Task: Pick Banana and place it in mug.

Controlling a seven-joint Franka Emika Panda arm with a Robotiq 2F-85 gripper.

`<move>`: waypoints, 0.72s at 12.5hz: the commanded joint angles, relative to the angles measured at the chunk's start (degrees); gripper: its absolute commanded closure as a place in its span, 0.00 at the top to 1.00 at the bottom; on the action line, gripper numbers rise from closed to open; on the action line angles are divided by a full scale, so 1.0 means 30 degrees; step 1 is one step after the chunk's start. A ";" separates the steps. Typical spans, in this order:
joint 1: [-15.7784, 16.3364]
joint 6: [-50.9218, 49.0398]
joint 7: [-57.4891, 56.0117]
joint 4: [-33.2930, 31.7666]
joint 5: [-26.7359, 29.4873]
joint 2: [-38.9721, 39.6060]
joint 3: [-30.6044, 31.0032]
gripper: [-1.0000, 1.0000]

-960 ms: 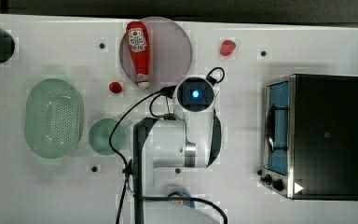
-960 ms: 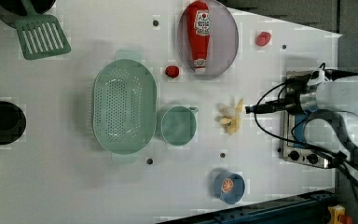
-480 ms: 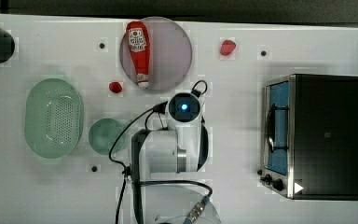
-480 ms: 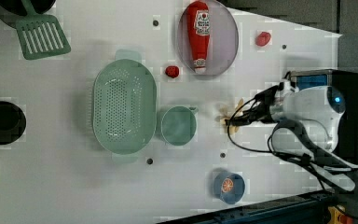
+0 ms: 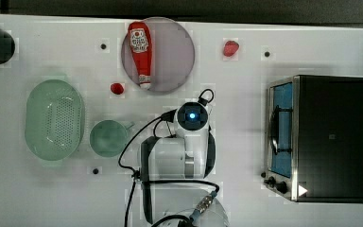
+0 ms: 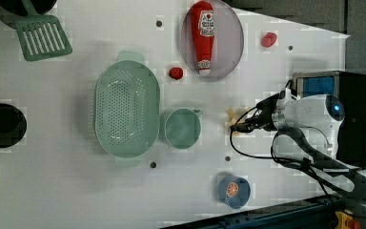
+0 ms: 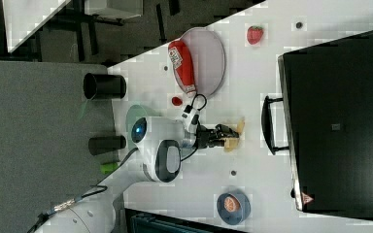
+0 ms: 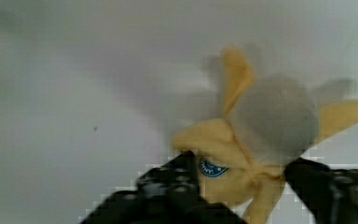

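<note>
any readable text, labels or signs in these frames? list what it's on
None reads as words.
Ketchup bottle: white label with dark print, too blurred to read.
Banana: round blue sticker with white lettering, too blurred to read.
Toaster oven: red warning triangle sticker near a corner in the right view, symbol unreadable; small mark on its top, unreadable.
Toaster oven in the top view: white triangle mark at a corner, no text.
</note>
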 commanded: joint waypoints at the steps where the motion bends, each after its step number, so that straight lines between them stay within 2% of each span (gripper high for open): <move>1: -0.0190 0.0642 -0.0687 -0.0311 0.0212 -0.0488 -0.0009 0.23; 4: -0.0192 0.0594 -0.0623 -0.0294 0.0228 -0.1549 -0.0124 0.22; 7: -0.0275 -0.1238 -0.0470 0.0141 0.0240 -0.5958 -0.0757 0.22; 9: -0.0279 -0.4236 -0.0422 0.0838 0.0240 -0.8151 -0.0934 0.22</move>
